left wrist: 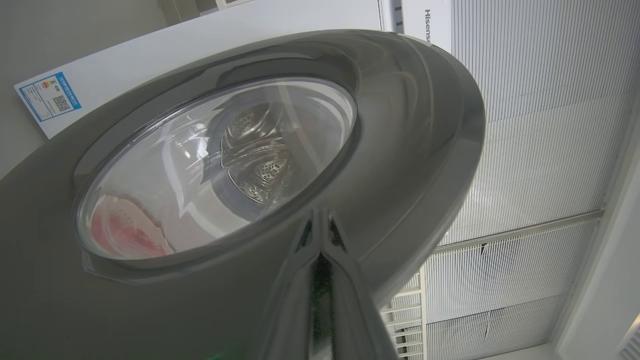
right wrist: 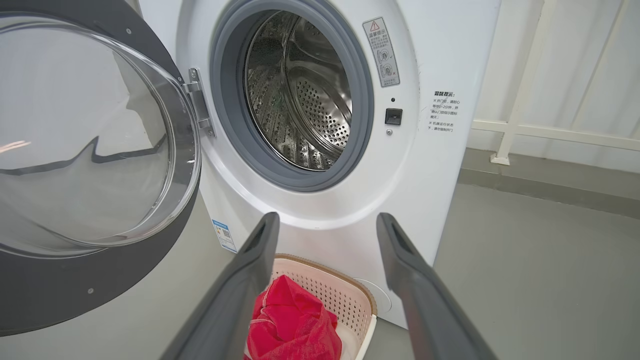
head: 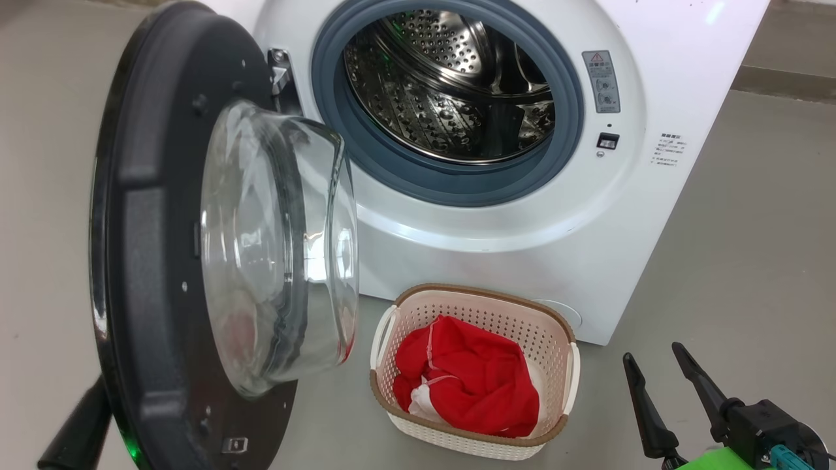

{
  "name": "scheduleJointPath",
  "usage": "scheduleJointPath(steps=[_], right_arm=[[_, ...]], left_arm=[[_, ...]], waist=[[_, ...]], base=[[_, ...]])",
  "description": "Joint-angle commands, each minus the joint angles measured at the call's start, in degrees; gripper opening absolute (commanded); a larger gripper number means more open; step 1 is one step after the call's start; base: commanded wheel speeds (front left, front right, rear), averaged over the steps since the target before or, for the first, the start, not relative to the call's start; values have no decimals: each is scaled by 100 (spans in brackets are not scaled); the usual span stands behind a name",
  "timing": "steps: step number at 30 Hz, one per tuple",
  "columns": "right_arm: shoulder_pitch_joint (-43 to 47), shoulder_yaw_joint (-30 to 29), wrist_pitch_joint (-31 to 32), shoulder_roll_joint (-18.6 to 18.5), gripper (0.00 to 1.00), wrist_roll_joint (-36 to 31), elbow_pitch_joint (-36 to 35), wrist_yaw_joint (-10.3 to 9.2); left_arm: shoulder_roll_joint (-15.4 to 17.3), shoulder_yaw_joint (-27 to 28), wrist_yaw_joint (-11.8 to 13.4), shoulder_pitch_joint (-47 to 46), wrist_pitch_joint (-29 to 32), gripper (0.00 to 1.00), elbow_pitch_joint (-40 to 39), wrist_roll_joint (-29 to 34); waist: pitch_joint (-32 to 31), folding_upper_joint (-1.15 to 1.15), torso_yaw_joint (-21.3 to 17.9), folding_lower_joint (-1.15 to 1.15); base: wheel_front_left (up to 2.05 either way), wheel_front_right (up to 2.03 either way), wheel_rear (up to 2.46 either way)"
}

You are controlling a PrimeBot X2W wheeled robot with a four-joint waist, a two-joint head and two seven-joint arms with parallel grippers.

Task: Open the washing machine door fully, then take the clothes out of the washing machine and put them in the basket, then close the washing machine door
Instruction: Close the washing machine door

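The white washing machine (head: 496,248) stands with its door (head: 150,261) swung out to the left, the glass bowl (head: 281,248) facing the bare steel drum (head: 450,85). Red clothes (head: 470,382) lie in the cream basket (head: 483,292) on the floor in front of the machine. My right gripper (head: 652,351) hovers open and holds nothing, low at the right of the basket; its wrist view looks over the basket (right wrist: 350,290) and clothes (right wrist: 290,325) toward the drum (right wrist: 300,90). My left gripper (left wrist: 320,250) is shut, its tips against the door's glossy outer face (left wrist: 410,150).
Grey floor (head: 738,261) spreads to the right of the machine and around the basket. A white slatted wall (left wrist: 540,125) and a pale railing (right wrist: 550,132) stand behind. The open door takes up the room on the left.
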Motion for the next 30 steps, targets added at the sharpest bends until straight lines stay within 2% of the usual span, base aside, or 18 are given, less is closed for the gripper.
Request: scheduleJointPath(steps=[1,13,30], right_arm=[[-235,138,-49,-73,100,76,-124,2],[-254,156,-69,-73,100,80,-112,2],[-346,162,-68,-73,100,60,-160,2]], left_arm=[[121,137,-62,-67,94,0,-187,-33],[107,-124,-131,151,515,0,-383,-184],[-10,-613,-272,244,872,0,-637,-268]], waist=[[-2,0,-9,0],[8,0,-126,0],[186,0,-888,0]], base=[[0,0,0],[0,0,0],[0,0,0]])
